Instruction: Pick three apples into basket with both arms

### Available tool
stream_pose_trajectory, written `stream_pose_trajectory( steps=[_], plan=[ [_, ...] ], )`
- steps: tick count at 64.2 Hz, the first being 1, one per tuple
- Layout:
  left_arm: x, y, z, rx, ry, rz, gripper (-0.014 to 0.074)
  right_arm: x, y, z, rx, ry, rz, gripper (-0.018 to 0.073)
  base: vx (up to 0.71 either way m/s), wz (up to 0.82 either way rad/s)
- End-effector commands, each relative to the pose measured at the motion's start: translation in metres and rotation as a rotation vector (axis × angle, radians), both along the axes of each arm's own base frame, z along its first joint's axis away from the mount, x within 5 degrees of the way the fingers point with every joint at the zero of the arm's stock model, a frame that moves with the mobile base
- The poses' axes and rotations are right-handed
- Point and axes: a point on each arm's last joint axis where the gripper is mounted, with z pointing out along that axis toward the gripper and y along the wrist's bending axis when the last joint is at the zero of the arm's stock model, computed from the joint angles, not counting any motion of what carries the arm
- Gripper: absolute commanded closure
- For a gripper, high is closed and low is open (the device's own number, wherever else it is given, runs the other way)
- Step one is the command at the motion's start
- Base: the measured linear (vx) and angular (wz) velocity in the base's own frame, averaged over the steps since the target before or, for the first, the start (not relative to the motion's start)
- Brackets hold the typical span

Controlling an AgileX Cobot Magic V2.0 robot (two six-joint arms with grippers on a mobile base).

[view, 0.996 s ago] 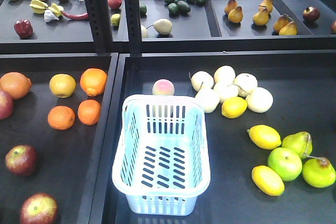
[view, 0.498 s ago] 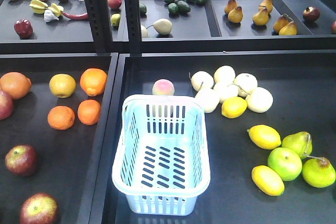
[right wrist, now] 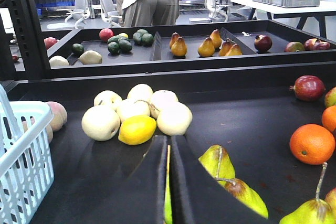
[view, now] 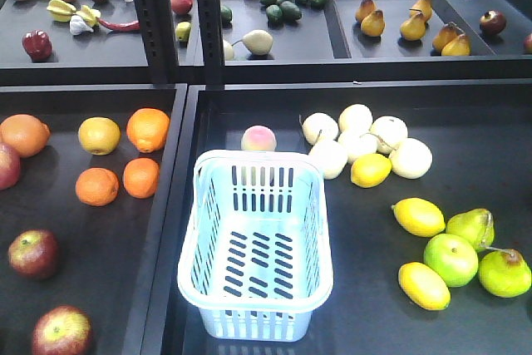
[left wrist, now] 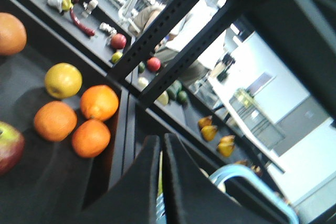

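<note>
Front view of black produce trays. A pale blue-white basket (view: 193,230) stands upright at the near left of the right-hand tray, its slotted floor in plain sight. Three dark red apples lie in the left-hand tray, across the divider and well apart from the basket: the nearest apple (view: 61,332) at the bottom edge; a second apple (view: 33,253) just behind it; a third apple (view: 7,165) cut off by the left border, near a cluster of oranges (view: 97,186). Pale round fruit (view: 357,143), lemons (view: 418,216) and green apples (view: 450,259) lie to the right of the basket.

Left wrist view: the left gripper (left wrist: 160,142) has its black fingers pressed almost together, a thin slit between them and nothing pinched; it hangs near the divider, oranges beside it, a red apple (left wrist: 8,145) at the left border, the basket rim at lower right.

Right wrist view: the right gripper (right wrist: 168,142) is likewise pressed together on nothing; green pears (right wrist: 220,163) lie just beside it; the basket wall is at far left.
</note>
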Motion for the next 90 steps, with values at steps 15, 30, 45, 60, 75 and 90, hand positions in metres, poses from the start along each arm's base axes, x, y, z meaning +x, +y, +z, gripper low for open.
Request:
stream_pose_trajectory(
  steps=[15,30,45,60,75,90],
  plan=[
    [-0.005,0.006,0.024,-0.485,-0.172,0.017,0.0602,0.0,0.0,0.003,-0.017,-0.069,-0.002,0.0564,0.0,0.0],
    [-0.022,0.002,0.084,-0.315,-0.314,-0.024,0.0602,0.0,0.0,0.003,-0.017,-0.069,-0.002,0.0564,0.0,0.0],
    [-0.03,-0.009,0.149,0.17,-0.301,-0.065,0.0602,0.0,0.0,0.003,-0.017,-0.069,-0.002,0.0564,0.0,0.0],
    [0.006,-0.024,0.184,0.519,-0.166,-0.23,0.0601,0.0,0.0,0.003,-0.017,-0.069,-0.002,0.0564,0.0,0.0],
    [0.068,-0.045,0.201,0.695,-0.174,-0.525,0.0541,0.0,0.0,0.003,-0.017,-0.069,-0.002,0.0564,0.0,0.0],
    [0.145,-0.057,0.21,0.761,-0.23,-0.731,0.0282,0.0,0.0,0.003,-0.017,-0.069,-0.002,0.0564,0.0,0.0]
  ],
)
